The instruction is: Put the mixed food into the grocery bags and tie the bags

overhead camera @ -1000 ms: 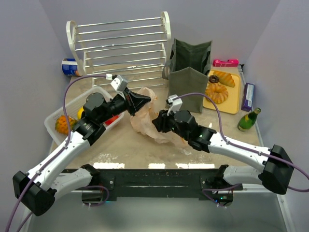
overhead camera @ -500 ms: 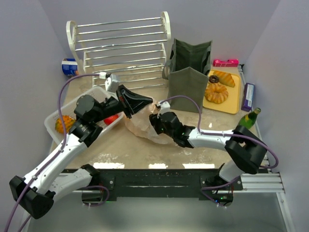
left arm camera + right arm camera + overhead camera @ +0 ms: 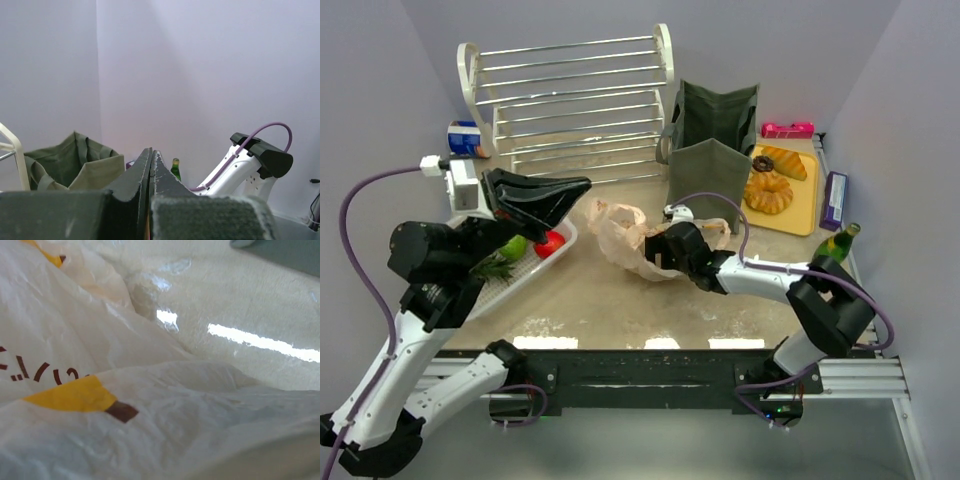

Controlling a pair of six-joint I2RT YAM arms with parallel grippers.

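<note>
Plastic bag (image 3: 618,228) lies crumpled mid-frame, lengthwise left to right, with the right gripper (image 3: 655,252) buried in it, grip unreadable. Left gripper (image 3: 582,184), pressed together, hangs upper left. Only the right wrist view shows the bag's yellow print.

We've got the peach plastic bag (image 3: 620,235) crumpled right against the right fingers (image 3: 658,252), maybe pinched. The olive tote (image 3: 712,170) stands upright beyond them, and the red fruit (image 3: 550,243) and green fruit (image 3: 512,246) sit below the left fingers (image 3: 555,192).
</note>
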